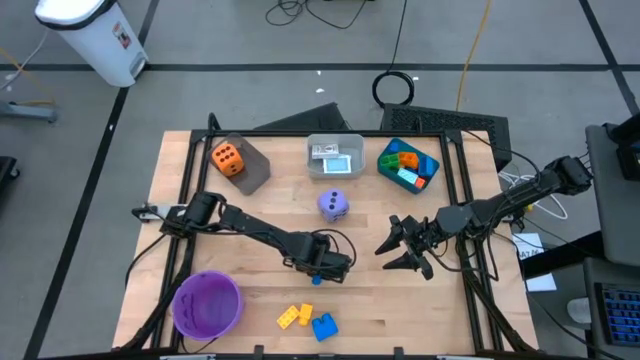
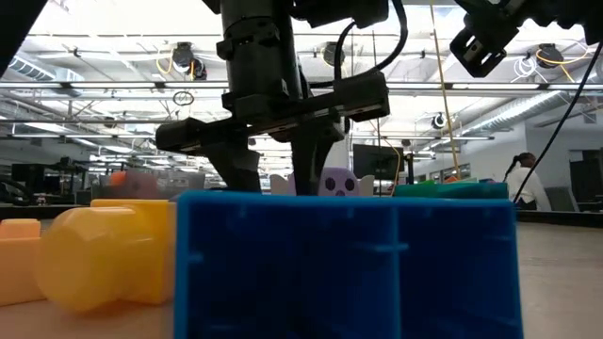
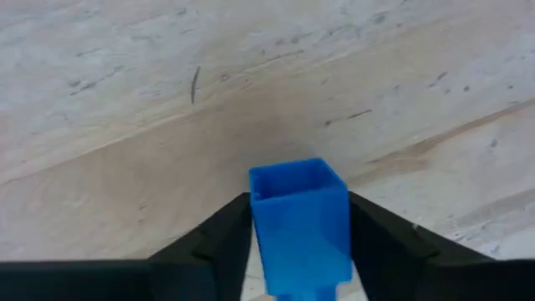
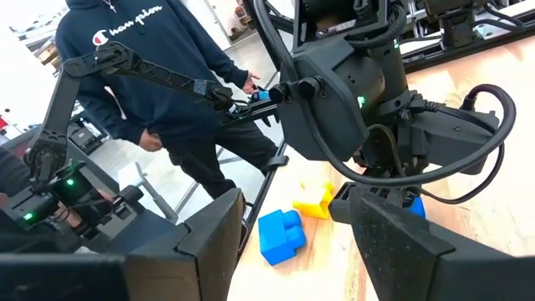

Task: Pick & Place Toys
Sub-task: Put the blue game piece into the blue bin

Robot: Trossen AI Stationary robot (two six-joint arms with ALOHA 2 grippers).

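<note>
On the wooden table point(image 1: 270, 205), near its middle, the left gripper point(image 1: 322, 268) points down with a small blue brick point(image 3: 299, 219) standing between its two dark fingers point(image 3: 219, 241). The wrist view shows the fingers close against both sides of the brick, but whether they are actually pressing on it cannot be told. The step in hand looks like the pick-up of this brick. The right gripper point(image 1: 404, 249) hangs off to that hand's right, apart from it, its jaws parted and holding nothing.

The purple round bowl point(image 1: 207, 304) sits off to the left of the hand toward the table's near corner. Beyond the hand along the far edge stand the three bins, the teal bin point(image 1: 408, 164) already holding bricks. The purple die point(image 1: 334, 204) rests just past the hand; a larger blue brick point(image 1: 324, 326) and a yellow brick point(image 1: 293, 315) lie on its near side.

The next move probably calls for a firm squeeze, then a straight lift before carrying toward a container.
</note>
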